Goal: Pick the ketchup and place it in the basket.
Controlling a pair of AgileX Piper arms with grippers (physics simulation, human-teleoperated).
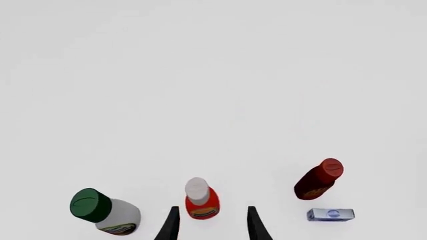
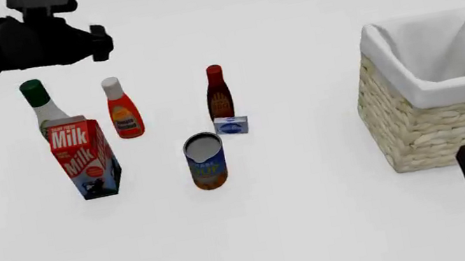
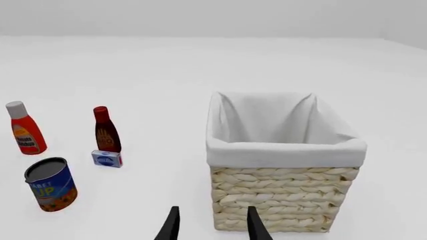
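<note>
Red ketchup [image 2: 124, 115] stands upright on the bench [image 2: 317, 180], between a green-capped bottle [image 2: 41, 106] and a darker bottle [image 2: 218, 92], well apart from the basket [image 2: 438, 112]. The left hand [image 1: 211, 222] hovers above it, fingers spread wide and empty; the right hand [image 3: 211, 222] waits open near the basket. Best to descend straight, centre both fingers around the body below the cap, and avoid nudging the milk carton [image 2: 84, 159].

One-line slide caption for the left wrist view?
Open left hand hovers above the upright ketchup, flanked by two other bottles.
</note>
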